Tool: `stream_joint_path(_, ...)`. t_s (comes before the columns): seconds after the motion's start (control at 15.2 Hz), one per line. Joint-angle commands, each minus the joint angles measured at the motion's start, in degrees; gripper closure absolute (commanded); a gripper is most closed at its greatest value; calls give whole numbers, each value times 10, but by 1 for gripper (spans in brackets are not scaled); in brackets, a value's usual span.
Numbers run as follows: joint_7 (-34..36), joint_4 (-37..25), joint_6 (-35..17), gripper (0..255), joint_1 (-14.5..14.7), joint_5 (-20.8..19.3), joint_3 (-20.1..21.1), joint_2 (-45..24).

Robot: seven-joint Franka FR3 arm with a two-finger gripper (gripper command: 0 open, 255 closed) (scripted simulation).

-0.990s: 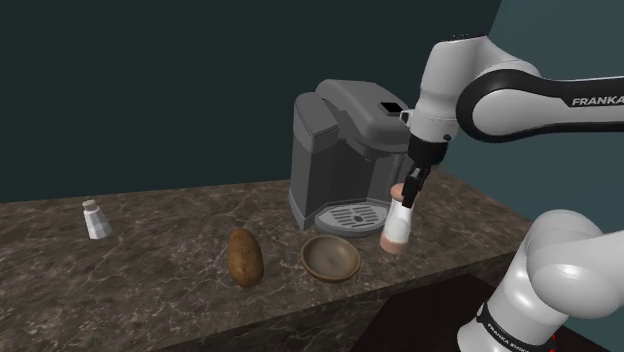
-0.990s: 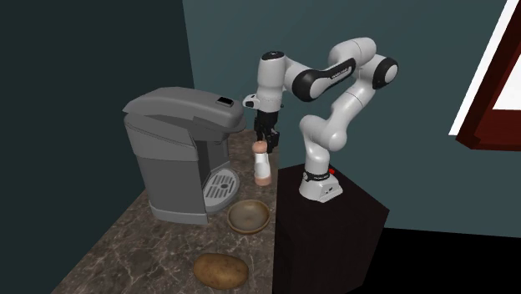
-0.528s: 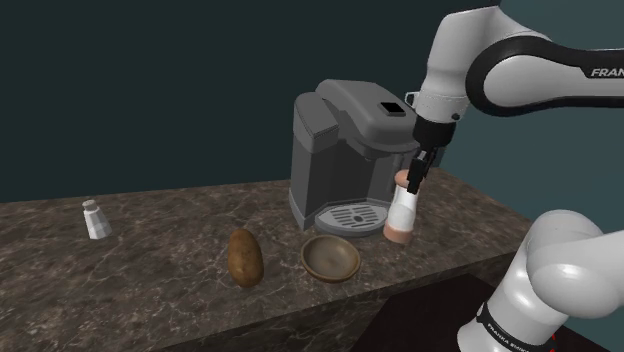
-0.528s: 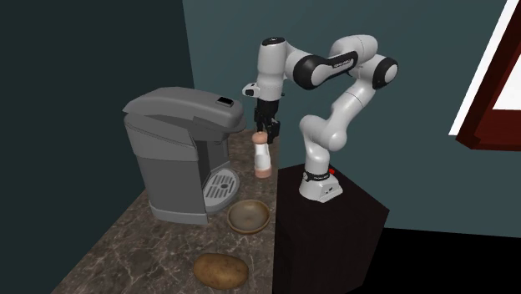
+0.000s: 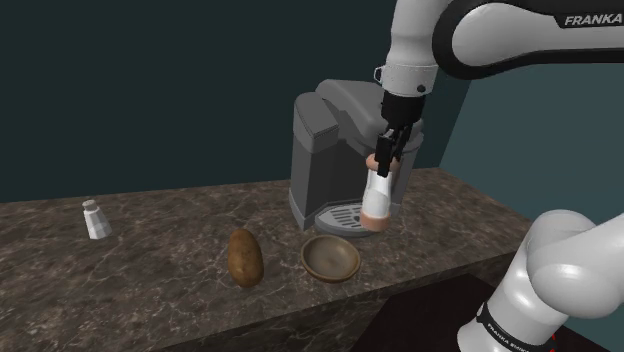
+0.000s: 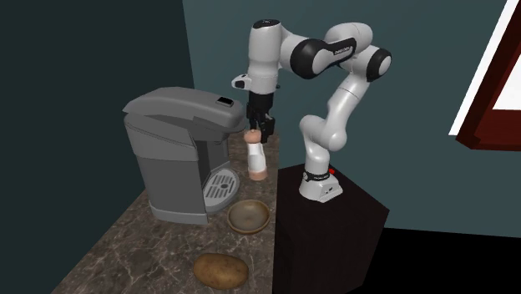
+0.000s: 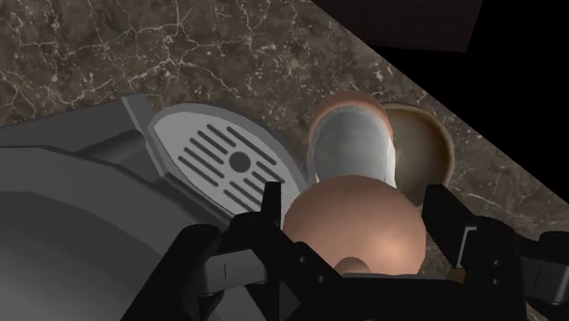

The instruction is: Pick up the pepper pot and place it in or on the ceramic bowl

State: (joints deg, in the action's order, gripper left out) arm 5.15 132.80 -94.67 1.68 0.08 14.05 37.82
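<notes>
The pepper pot (image 5: pixel 379 196) is a white cylinder with a brown knob on top and a brown base. It hangs in the air, tilted, with my gripper (image 5: pixel 387 160) shut on its top. In the second exterior view the pepper pot (image 6: pixel 255 159) hangs from the gripper (image 6: pixel 258 132) above the counter, beside the coffee machine. The brown bowl (image 5: pixel 330 258) rests on the counter below the pot, toward the shoulder view's left. In the wrist view the pot (image 7: pixel 353 155) points down with the bowl (image 7: pixel 427 153) partly behind it, and the black fingers (image 7: pixel 450 217) clasp the knob.
A grey coffee machine (image 5: pixel 338 150) with a drip tray (image 7: pixel 223 167) stands right behind the pot. A potato (image 5: pixel 245 256) lies beside the bowl. A small white shaker (image 5: pixel 96 219) stands far off toward the shoulder view's left. The dark marble counter (image 5: pixel 150 270) ends near the stand (image 6: pixel 334 225).
The arm has risen and carried the pepper pot up and toward the shoulder view's left, off the counter and closer to the coffee machine and bowl.
</notes>
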Motion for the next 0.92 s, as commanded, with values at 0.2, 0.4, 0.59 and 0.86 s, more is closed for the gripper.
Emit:
stream_joint_path(0.2, 50, -116, 21, 255, -3, 3, 46, -98)
stream_joint_path(0.4, 66, -144, 23, 255, -4, 1, 60, -126)
stream_joint_path(0.59, 67, -118, 0, 255, -3, 2, 61, -122)
stream_joint_path(0.86, 70, -86, -30, 255, -1, 4, 63, -120)
